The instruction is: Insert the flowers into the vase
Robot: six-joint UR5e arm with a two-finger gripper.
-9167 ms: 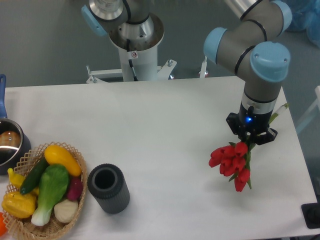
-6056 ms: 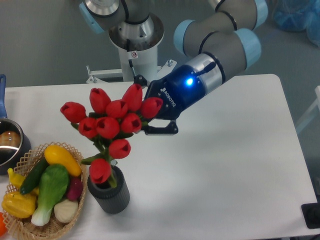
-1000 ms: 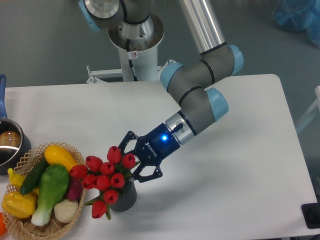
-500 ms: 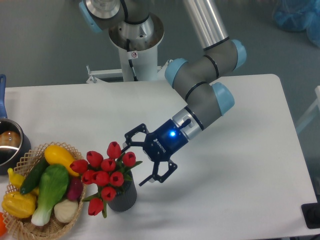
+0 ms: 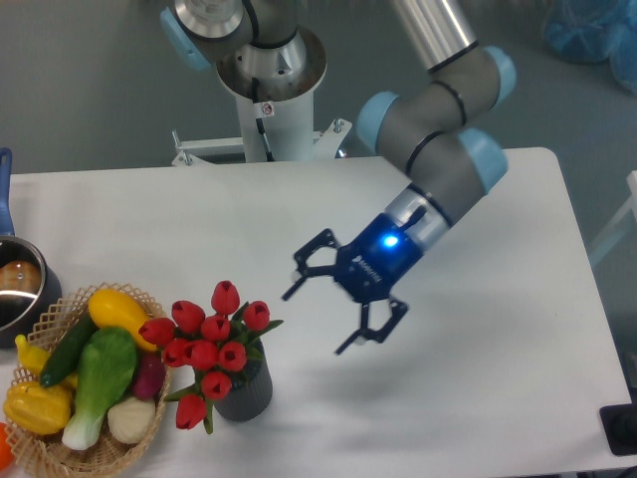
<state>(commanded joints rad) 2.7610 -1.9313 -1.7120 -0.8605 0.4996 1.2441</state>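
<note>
Camera view | two-finger claw (image 5: 340,303) spread wide, empty | red tulip bunch (image 5: 211,341) standing in ribbed dark grey cylinder vase (image 5: 244,391), lower-left, apart | insertion looks done.

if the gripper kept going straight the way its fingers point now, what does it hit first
Probably the red tulip flowers in the dark grey ribbed vase. The open gripper points down-left toward them with only bare white table between, though one view leaves its height unclear.

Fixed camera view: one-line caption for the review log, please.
Red tulips stand in the grey vase beside the vegetable basket; the open gripper hangs clear to the right.
</note>
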